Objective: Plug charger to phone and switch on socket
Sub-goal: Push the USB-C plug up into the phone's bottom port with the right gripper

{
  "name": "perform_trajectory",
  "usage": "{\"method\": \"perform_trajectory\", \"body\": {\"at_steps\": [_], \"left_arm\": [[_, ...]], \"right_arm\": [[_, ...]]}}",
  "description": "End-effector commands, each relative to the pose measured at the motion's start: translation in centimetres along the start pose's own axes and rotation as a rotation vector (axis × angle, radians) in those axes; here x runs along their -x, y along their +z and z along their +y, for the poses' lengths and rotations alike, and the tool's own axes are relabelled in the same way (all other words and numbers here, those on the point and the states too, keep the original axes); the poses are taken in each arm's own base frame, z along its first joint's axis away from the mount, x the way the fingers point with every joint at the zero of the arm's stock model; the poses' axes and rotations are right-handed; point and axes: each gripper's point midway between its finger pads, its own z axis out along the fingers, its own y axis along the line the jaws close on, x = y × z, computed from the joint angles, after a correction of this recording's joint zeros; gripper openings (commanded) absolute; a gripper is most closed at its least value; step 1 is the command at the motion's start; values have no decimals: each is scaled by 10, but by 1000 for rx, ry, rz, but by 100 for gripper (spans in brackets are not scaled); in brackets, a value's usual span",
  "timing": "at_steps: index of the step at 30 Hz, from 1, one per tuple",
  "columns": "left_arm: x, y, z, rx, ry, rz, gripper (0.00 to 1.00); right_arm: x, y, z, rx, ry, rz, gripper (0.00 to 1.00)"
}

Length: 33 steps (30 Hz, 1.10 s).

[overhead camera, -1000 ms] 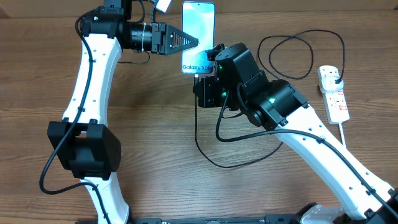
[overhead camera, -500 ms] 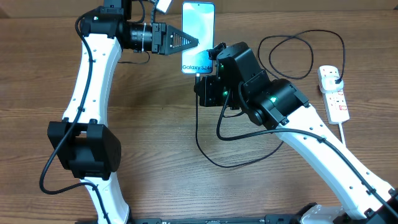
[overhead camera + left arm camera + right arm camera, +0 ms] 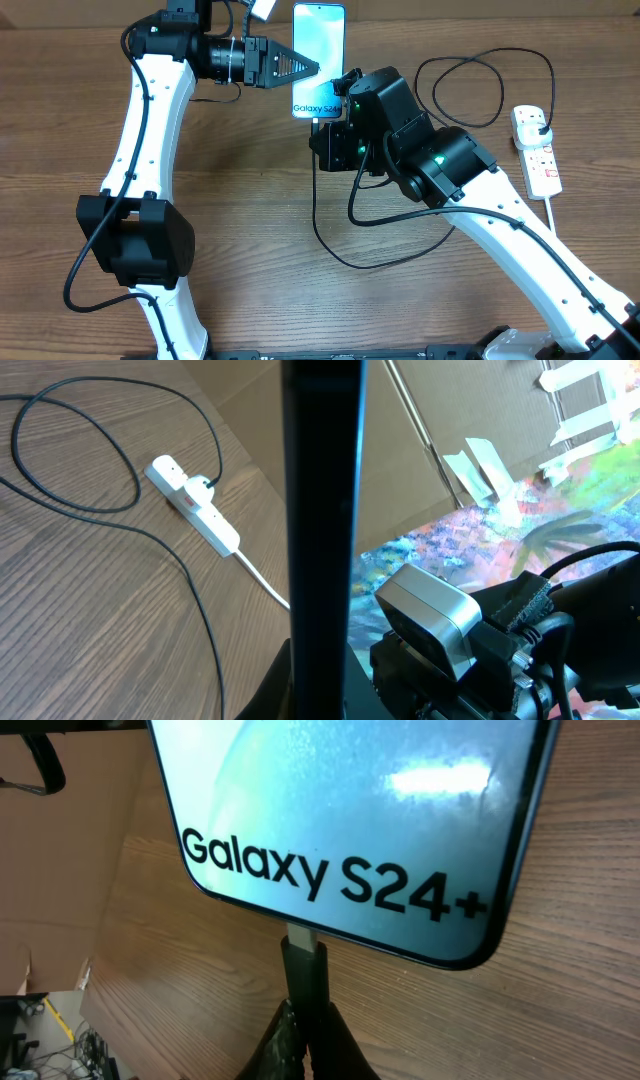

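The phone point(image 3: 319, 58) with its light-blue screen and "Galaxy S24+" text is held in the air above the table's far middle. My left gripper point(image 3: 305, 68) is shut on the phone's left long edge; the left wrist view shows the phone point(image 3: 322, 510) edge-on between the jaws. My right gripper point(image 3: 312, 1025) is shut on the charger connector point(image 3: 303, 965), whose metal tip meets the phone's point(image 3: 350, 830) bottom edge. The black cable point(image 3: 330, 245) loops across the table to its plug in the white socket strip point(image 3: 535, 150) at the right, which also shows in the left wrist view point(image 3: 195, 510).
The cable coils in a loop point(image 3: 485, 90) at the far right beside the strip. The strip's thick white cord point(image 3: 555, 220) runs toward the front right. A brown cardboard wall point(image 3: 330, 470) stands behind the table.
The right gripper has shifted very slightly, and the cable below it has swayed a little. The left arm and phone have not moved.
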Motion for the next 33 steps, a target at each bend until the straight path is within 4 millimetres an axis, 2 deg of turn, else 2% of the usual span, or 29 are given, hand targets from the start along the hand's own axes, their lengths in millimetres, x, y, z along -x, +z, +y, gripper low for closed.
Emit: {"method": "perform_trajectory", "body": {"at_steps": [1, 33], "left_arm": [[4, -2, -16, -46, 36, -9, 4], [4, -1, -19, -64, 56, -10, 4]], "right_arm": [[15, -17, 9, 12, -4, -62, 4], [15, -17, 8, 11, -3, -60, 4]]}}
